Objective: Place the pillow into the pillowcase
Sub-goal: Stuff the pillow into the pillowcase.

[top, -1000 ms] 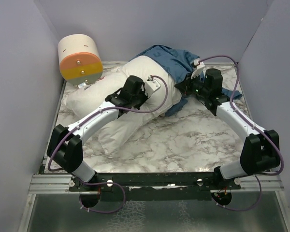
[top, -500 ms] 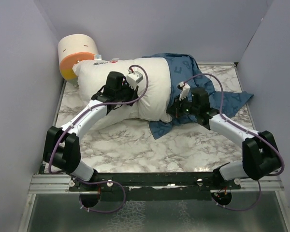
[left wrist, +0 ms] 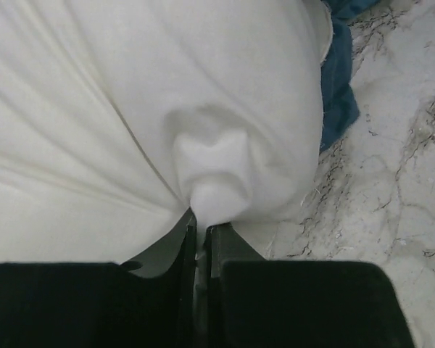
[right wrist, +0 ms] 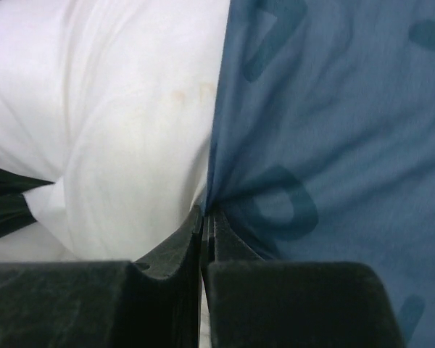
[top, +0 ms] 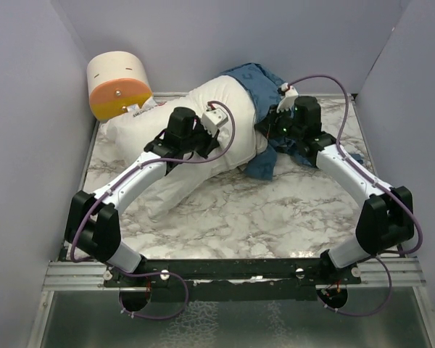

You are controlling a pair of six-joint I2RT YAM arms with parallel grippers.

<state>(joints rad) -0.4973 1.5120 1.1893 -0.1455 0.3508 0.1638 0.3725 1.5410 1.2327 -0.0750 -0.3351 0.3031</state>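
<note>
Top view: the pillow lies near the far edge of the desk, long axis left to right. Its right end is hidden under the bunched pillowcase.

Left wrist: the left claw is clamped on a pinch of pillow cloth.

Right wrist: the right claw is pressed together on the pillowcase edge.

Free marble tabletop in front; pillow and cylinder, perhaps in contact, across the back.
</note>
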